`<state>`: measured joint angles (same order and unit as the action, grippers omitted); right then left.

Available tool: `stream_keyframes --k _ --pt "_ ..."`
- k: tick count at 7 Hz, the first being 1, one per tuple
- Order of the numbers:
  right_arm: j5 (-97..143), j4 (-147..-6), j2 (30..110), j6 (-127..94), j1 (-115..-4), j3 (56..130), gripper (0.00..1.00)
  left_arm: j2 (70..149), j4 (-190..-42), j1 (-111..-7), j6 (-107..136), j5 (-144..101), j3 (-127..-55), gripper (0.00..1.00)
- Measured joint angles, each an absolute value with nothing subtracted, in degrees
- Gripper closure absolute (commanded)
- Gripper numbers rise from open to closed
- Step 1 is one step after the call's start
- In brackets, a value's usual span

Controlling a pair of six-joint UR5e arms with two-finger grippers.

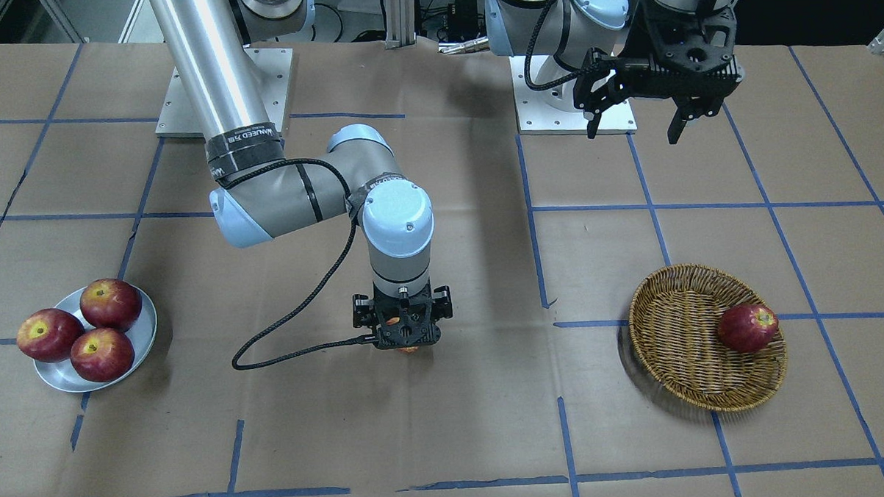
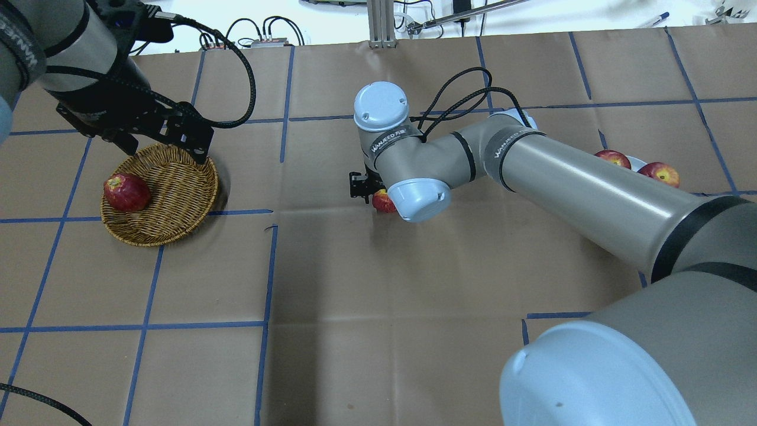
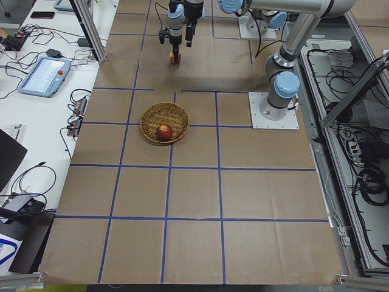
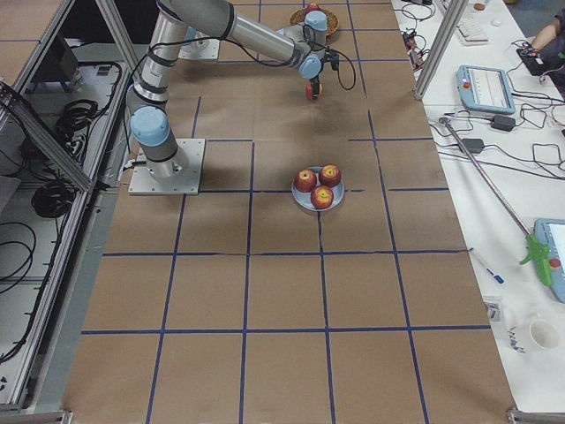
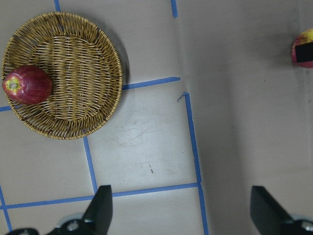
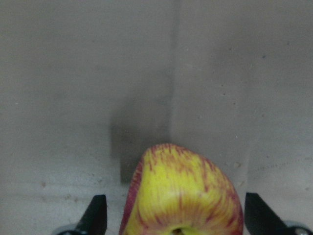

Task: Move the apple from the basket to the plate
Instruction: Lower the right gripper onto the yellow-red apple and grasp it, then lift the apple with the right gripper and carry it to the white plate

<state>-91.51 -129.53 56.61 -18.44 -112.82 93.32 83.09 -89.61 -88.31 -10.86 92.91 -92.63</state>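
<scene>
The apple (image 6: 183, 193), yellow with red streaks, sits between the fingers of my right gripper (image 6: 177, 213), which is open around it. The apple (image 2: 383, 202) rests on the paper-covered table near its middle, between basket and plate. The wicker basket (image 1: 674, 358) lies on my left side with one dark red apple (image 1: 748, 327) in it. My left gripper (image 1: 632, 120) is open and empty, raised above the table behind the basket (image 5: 73, 117). On my right side stands the grey-blue plate (image 1: 145, 340), carrying three dark red apples (image 1: 101, 354).
Brown paper with blue tape lines covers the table (image 1: 449, 439). Both arm bases stand on white mounting plates (image 1: 547, 112) at the robot's edge. The right arm's black cable (image 1: 290, 335) loops down beside its wrist.
</scene>
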Motion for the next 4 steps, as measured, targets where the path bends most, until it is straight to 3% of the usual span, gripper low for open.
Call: stream_keyframes --k 2,4 --pt "-91.5 -129.77 56.31 -18.38 -112.94 93.07 0.39 82.41 -89.53 -88.27 -11.19 93.0 -93.16 0.01" --pt "-91.44 -129.75 56.61 -18.43 -112.94 93.0 0.42 82.79 -89.41 -88.25 -10.75 92.89 -93.37 0.01"
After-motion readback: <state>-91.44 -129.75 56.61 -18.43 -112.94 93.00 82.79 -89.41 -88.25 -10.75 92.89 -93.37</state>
